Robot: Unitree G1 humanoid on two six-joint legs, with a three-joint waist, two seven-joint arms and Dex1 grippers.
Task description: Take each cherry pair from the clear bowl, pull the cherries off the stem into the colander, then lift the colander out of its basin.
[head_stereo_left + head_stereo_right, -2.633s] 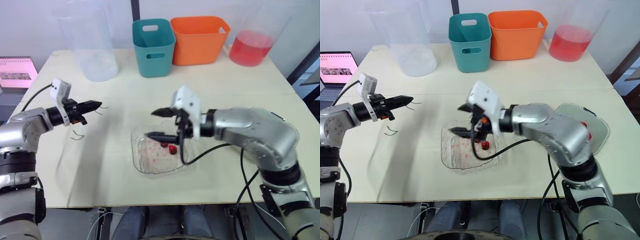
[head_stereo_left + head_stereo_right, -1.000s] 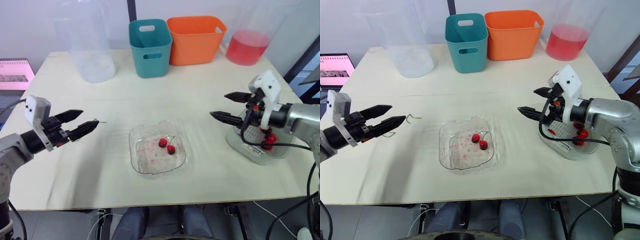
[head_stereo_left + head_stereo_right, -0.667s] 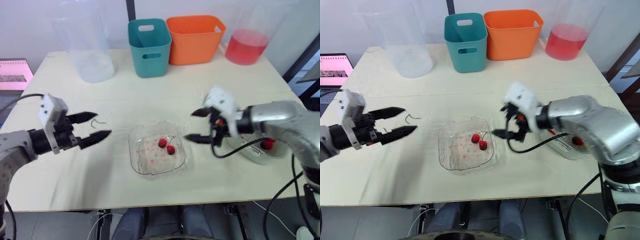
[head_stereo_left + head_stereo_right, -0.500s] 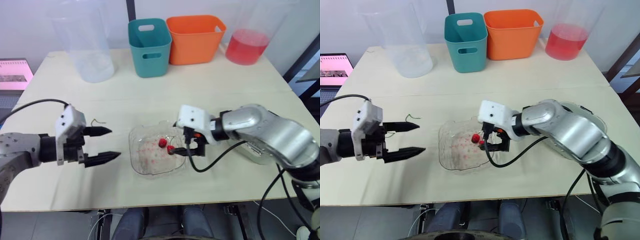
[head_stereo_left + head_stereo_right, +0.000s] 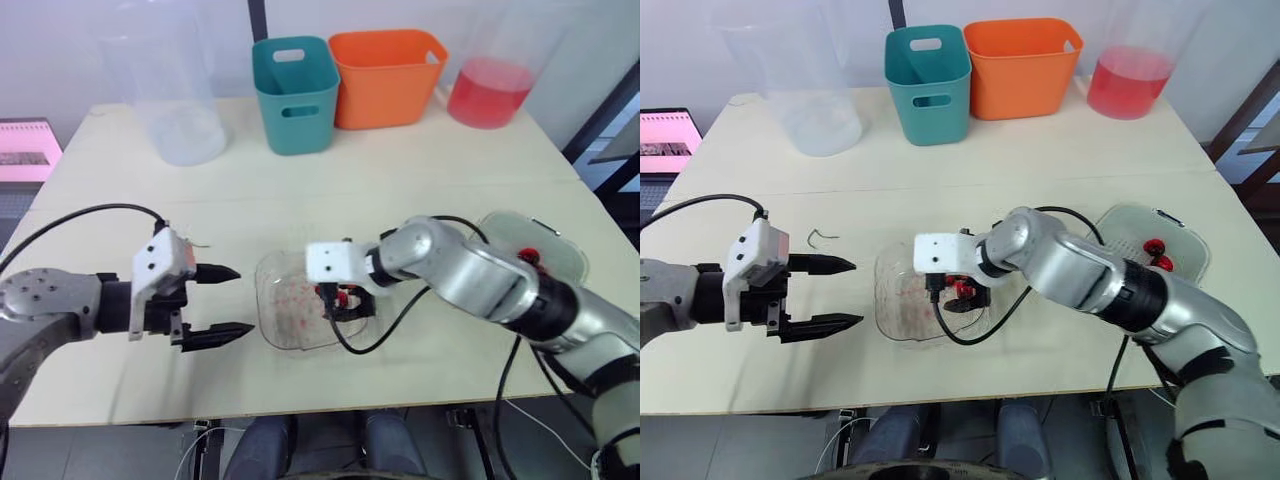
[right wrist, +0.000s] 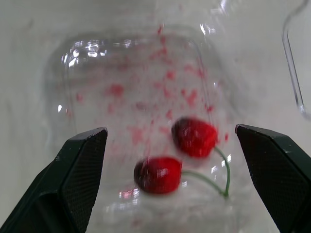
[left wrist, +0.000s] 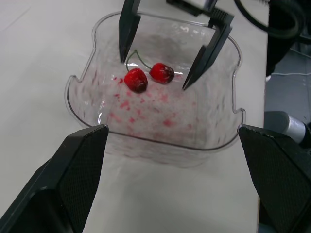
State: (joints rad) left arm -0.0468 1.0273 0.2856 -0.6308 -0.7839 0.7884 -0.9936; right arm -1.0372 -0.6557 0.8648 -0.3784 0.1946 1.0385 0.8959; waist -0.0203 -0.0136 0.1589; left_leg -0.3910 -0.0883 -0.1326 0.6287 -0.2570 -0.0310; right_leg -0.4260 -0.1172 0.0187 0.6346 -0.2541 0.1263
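The clear bowl (image 5: 283, 333) sits near the table's front edge and holds one cherry pair (image 7: 137, 80) joined by a green stem, among red juice smears. My right gripper (image 5: 958, 292) reaches down into the bowl, open, its black fingers (image 7: 128, 26) standing either side of the cherries without touching them. My left gripper (image 5: 243, 300) hovers open just left of the bowl, pointing at it, with nothing between its fingers. At the right, the colander (image 5: 1126, 221) sits in its clear basin with red cherries (image 5: 1154, 247) inside.
A loose green stem (image 5: 818, 236) lies on the table behind my left gripper. Along the back stand a clear pitcher (image 5: 180, 100), a teal bin (image 5: 290, 95), an orange bin (image 5: 388, 80) and a container of red liquid (image 5: 488, 90). A laptop (image 5: 30, 160) sits far left.
My right gripper has swung from above the colander leftward and down into the bowl, over the cherry pair. My left gripper has moved right, close to the bowl's left side.
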